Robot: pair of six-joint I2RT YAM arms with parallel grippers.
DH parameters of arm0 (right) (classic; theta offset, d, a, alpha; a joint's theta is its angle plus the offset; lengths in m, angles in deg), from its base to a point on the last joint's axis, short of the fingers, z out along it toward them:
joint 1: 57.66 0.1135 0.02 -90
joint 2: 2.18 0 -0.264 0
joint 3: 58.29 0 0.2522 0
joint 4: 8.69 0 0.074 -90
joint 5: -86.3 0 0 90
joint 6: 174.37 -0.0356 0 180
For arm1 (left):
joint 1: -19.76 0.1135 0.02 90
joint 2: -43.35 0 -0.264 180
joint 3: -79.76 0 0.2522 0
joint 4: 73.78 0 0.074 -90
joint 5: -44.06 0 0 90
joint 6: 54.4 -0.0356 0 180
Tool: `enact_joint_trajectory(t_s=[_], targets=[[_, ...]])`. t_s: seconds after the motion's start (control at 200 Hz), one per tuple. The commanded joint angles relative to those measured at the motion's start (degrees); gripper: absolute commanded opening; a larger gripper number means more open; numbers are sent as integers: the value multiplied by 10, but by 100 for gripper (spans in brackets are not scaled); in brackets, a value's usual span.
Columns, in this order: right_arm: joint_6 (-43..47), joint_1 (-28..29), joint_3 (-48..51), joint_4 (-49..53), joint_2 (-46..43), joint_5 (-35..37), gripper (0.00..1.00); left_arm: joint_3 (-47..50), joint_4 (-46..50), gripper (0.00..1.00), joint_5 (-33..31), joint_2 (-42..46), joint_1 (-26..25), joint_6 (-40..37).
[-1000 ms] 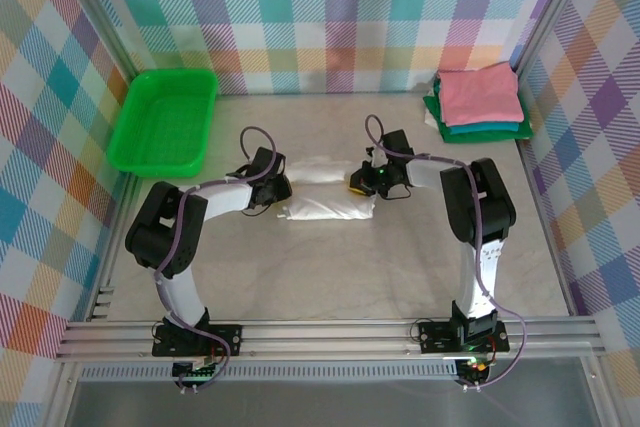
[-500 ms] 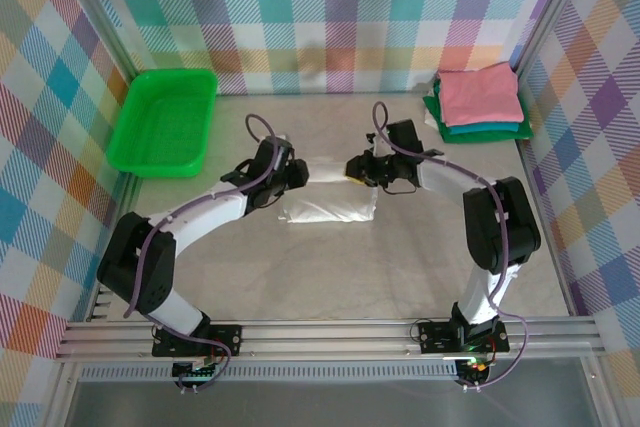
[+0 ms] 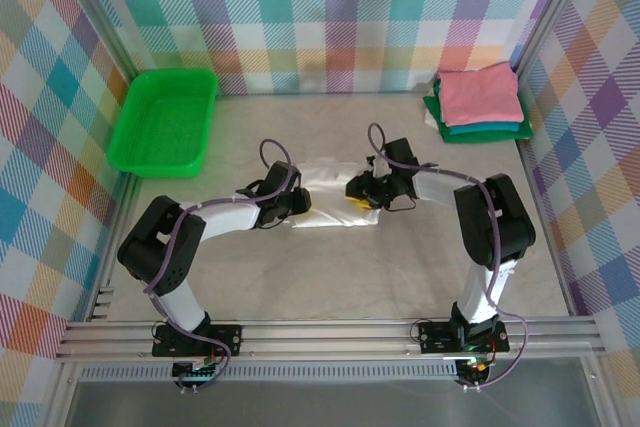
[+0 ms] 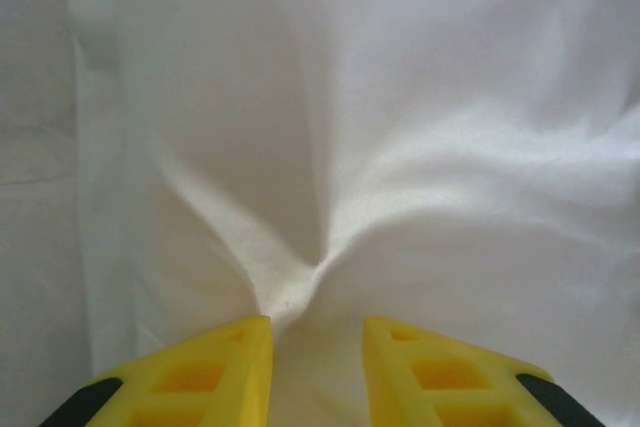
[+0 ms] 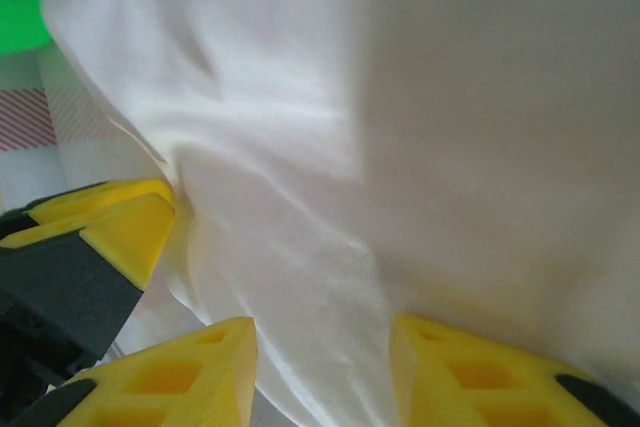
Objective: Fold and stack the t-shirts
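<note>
White t-shirt [image 3: 325, 192], softly puckered — left hand [image 4: 315, 332] part open over it, right hand [image 5: 320, 332] spread.

The left gripper [image 4: 316, 335] holds its yellow fingers apart over a puckered bunch of the white t-shirt [image 4: 420, 147], creases fanning outward.

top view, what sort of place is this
Probably a robot lab cell, not a home: plaid walls, an aluminium frame, and a left arm and right arm bolted to it.
</note>
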Motion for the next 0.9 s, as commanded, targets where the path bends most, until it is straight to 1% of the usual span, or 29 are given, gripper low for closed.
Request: enact_joint_trajectory(t_s=[0.0,0.11,0.19,0.25,0.365,0.5,0.61,0.74,0.83,0.895], targets=[[18,-28,-31,63,-37,66,50,-29,28,32,-41,34,6,-30],[46,-42,-72,131,-18,132,54,-61,44,36,-51,12,19,-40],[61,-46,-96,159,0,150,58,-88,57,38,-54,-21,19,-53],[65,-47,-99,156,7,159,64,-105,66,38,-55,-45,19,-57],[79,-47,-114,169,31,159,66,-101,46,38,-56,-75,19,-51],[96,-47,-107,145,51,121,70,-85,27,37,-45,-105,19,-33],[103,-47,-104,129,68,107,73,-68,7,37,-39,-108,18,-21],[114,-43,-104,109,92,73,71,-63,9,37,-41,-105,18,-21],[116,-31,-111,98,107,56,68,-63,8,36,-43,-104,18,-21],[106,-28,-111,83,117,50,63,-62,7,36,-41,-104,18,-20]])
